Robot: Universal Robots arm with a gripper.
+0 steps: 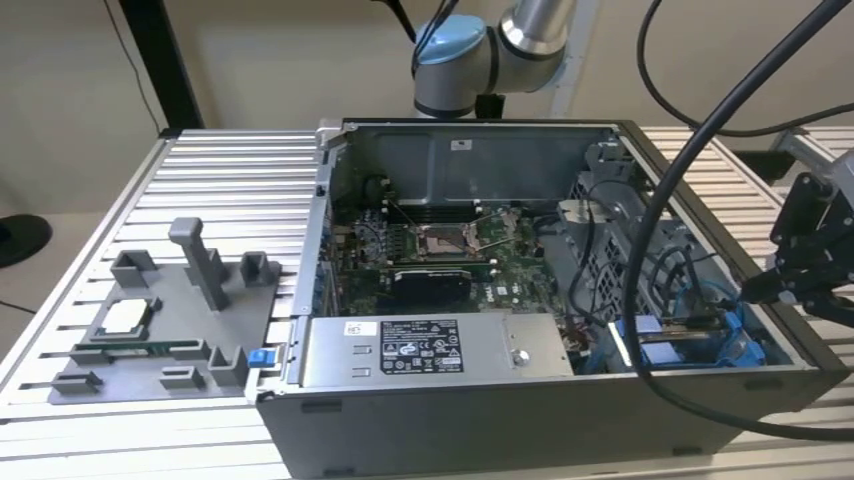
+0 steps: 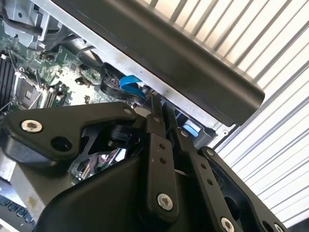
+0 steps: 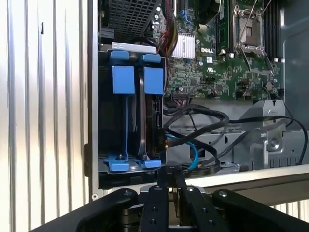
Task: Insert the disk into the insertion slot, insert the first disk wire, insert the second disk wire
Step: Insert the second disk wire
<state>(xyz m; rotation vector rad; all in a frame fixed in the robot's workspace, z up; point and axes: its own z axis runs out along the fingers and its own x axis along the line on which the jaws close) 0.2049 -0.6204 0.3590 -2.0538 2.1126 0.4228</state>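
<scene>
On the exterior view's left, a grey tray (image 1: 147, 340) of parts lies on the ribbed table (image 1: 227, 180). The open case (image 1: 534, 420) sits mid-table, its board (image 1: 441, 250) facing up. Toward the right, the slot (image 3: 108, 125) holds the disk (image 3: 153, 123) on edge. The disk's long axis runs along the case's side wall, with a blue carrier tab at each end. Black cables (image 3: 198, 118) and a blue wire (image 3: 193, 153) crowd the room beside it. The gripper (image 3: 169, 170) hovers over the case rim near the slot, fingers drawn together with nothing visible between them.
</scene>
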